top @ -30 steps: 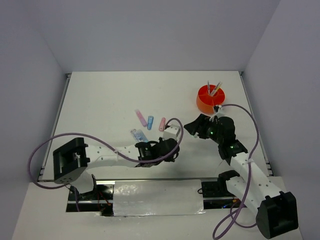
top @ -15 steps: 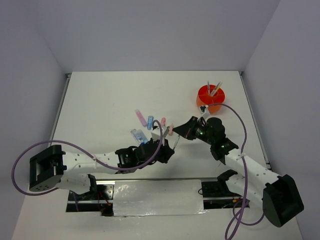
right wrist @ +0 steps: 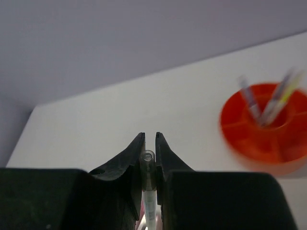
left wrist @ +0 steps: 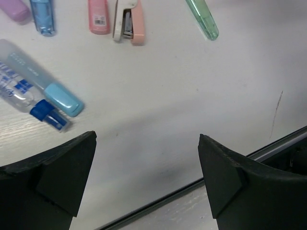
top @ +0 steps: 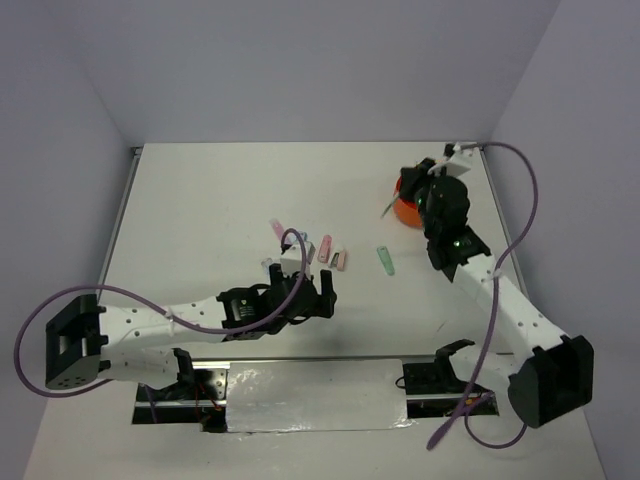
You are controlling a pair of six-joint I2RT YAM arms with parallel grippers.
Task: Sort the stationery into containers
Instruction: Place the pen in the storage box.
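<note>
My right gripper is shut on a thin white pen with a clear cap, which hangs over the left rim of the round orange organiser. Three pens stand in the organiser. My left gripper is open and empty, low over the table. Beyond it lie a purple stick, a blue stick, a pink stick, a pink stapler, a green stick, a frosted blue-capped marker and a blue-and-clear piece.
The loose items form a row mid-table. The table's near edge with a metal rail runs just behind the left gripper. A purple cable loops over the blue stick in the top view.
The two grippers met mid-table over the pen. The left gripper opened and drew back; the right gripper shut on the pen and carried it up to the organiser.
</note>
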